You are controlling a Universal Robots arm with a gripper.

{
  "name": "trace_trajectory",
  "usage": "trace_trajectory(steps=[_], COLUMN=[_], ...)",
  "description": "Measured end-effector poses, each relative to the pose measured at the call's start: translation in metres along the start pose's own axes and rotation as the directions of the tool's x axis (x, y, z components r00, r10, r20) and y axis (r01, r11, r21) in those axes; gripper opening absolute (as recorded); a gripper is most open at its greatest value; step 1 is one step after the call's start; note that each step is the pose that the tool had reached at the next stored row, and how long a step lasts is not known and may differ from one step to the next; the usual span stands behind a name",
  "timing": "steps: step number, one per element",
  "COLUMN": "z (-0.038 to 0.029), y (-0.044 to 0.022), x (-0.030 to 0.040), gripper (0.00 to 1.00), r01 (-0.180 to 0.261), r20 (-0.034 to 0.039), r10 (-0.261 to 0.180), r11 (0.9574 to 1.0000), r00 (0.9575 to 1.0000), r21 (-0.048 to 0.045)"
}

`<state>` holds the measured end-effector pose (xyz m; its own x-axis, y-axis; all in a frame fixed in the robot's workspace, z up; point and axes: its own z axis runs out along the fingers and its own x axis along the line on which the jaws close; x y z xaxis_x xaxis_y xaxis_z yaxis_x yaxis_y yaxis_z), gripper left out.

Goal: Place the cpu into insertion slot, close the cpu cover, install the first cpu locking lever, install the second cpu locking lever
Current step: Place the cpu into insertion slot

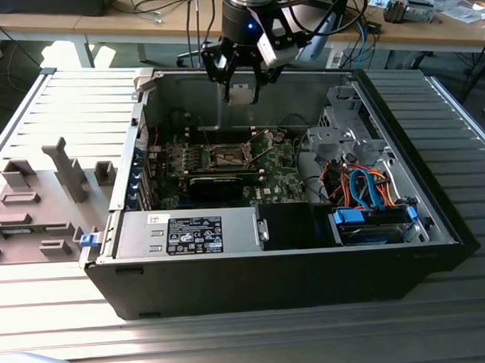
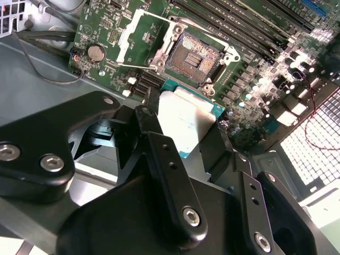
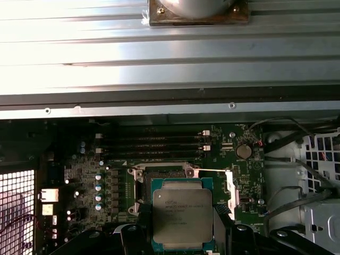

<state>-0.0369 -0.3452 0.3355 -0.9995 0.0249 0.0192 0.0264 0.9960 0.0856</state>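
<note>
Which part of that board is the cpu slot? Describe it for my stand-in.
Start at the open black computer case on the ribbed table; a green circuit board lies on its floor. Near the board's middle, beside the long memory slots, sits the cpu slot. It is the only dark square pit ringed by silvery metal; its neighbours are long strips or small round parts.

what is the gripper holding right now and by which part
The gripper holds the cpu, pinched by two opposite side edges between its fingers. It is clear of the open socket, not yet seated.
</note>
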Motion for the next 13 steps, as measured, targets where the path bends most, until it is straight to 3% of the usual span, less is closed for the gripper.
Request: trace_trajectory(steps=[13], z=[0.0023], y=[-0.0005], x=[-0.0001], gripper=[0.54], r01=[0.0], r20=[0.0], r10=[0.0], r11=[1.0], r00=[1.0], r21=[0.0])
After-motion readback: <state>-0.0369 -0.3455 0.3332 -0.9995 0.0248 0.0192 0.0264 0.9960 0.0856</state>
